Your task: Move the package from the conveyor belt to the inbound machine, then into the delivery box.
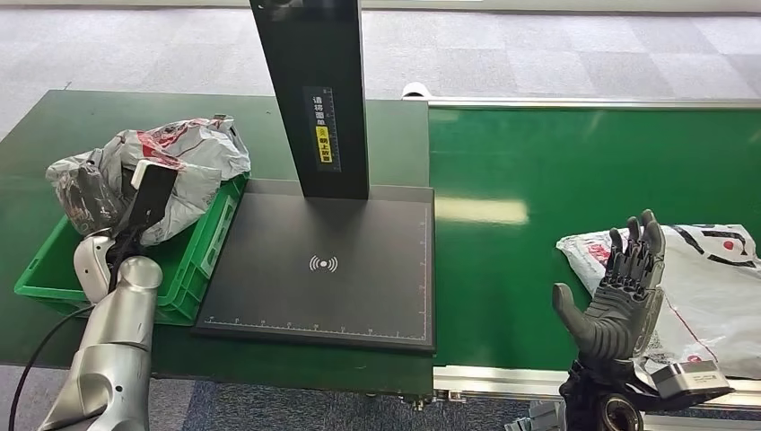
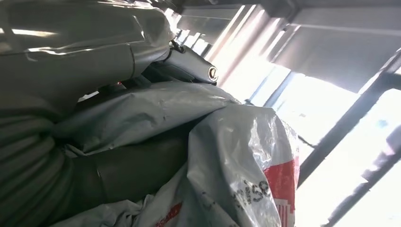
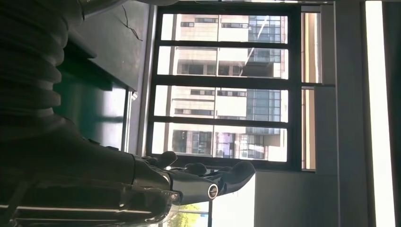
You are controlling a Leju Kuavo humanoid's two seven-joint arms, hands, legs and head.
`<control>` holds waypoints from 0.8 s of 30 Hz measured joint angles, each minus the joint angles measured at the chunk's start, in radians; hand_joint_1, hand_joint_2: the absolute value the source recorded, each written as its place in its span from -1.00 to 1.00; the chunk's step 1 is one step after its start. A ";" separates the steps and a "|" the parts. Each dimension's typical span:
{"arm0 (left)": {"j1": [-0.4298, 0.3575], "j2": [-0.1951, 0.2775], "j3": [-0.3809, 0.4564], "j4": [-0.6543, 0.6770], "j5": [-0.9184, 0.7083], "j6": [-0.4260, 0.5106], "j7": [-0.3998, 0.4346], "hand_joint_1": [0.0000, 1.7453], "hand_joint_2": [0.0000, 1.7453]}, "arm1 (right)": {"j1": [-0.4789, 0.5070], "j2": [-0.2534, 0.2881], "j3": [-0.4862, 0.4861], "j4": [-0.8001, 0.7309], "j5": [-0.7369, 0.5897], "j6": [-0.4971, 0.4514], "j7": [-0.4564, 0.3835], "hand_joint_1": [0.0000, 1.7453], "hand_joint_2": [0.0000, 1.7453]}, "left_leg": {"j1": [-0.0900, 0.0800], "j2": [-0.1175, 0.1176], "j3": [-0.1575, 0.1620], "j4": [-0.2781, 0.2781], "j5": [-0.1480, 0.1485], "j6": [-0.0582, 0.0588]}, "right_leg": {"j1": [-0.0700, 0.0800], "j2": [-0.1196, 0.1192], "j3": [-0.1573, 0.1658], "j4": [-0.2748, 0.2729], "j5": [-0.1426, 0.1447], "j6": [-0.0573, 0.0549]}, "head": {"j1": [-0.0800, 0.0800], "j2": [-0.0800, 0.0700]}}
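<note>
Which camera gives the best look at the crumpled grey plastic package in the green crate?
The head view: it shows the whole crumpled grey plastic package in the green plastic crate, left robot hand on it. The left wrist view shows its creased film close up.

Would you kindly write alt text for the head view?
The left hand holds a grey package over a green delivery box, beside the black inbound machine. The open right hand hovers by another package on the green conveyor belt.
</note>
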 joint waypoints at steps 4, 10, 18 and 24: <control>-0.078 0.045 0.044 0.196 -0.126 0.007 0.168 0.55 1.00 | -0.005 0.004 0.003 0.015 0.008 0.002 0.000 -1.00 1.00 | 0.000 0.001 0.000 0.000 0.000 0.000 | 0.000 0.001 -0.001 0.000 0.000 0.000 | 0.000 0.000; -0.120 0.086 0.104 0.376 -0.191 -0.014 0.309 -1.00 1.00 | -0.016 0.008 0.001 0.039 0.009 0.015 0.000 -1.00 1.00 | 0.000 0.001 0.001 0.000 0.000 0.000 | 0.000 0.001 -0.001 0.000 0.000 0.000 | 0.000 0.000; -0.137 0.103 0.217 0.434 -0.123 0.020 0.199 -1.00 1.00 | -0.021 0.016 -0.006 0.060 0.019 0.022 0.000 -1.00 1.00 | 0.000 0.001 0.000 0.000 0.000 0.000 | 0.000 0.001 -0.001 0.000 0.000 0.000 | 0.000 0.000; -0.160 0.096 0.318 0.411 -0.011 0.023 -0.034 -1.00 1.00 | -0.021 0.024 -0.011 0.072 0.023 0.019 0.000 -1.00 1.00 | 0.000 0.001 0.001 0.000 0.000 0.000 | 0.000 0.001 -0.001 0.000 0.000 0.000 | 0.000 0.000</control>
